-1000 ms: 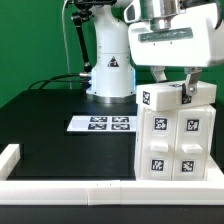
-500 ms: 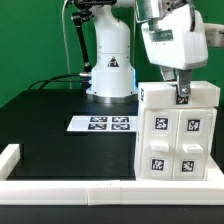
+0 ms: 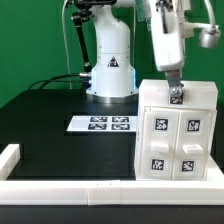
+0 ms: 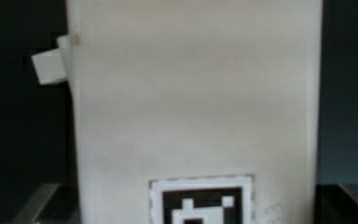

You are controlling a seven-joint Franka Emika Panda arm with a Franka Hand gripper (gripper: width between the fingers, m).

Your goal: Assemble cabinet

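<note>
The white, tag-covered cabinet (image 3: 178, 131) stands upright on the black table against the low border rail.

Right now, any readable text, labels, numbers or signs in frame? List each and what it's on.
No readable words, brands or numbers.
Cabinet: square black-and-white fiducial tags on its front and top, patterns only, no text.
Marker board: four similar tags, no text.
Robot base: small black triangular sign, too small to read.
Wrist view: one tag on the white panel, blurred, no text.
</note>
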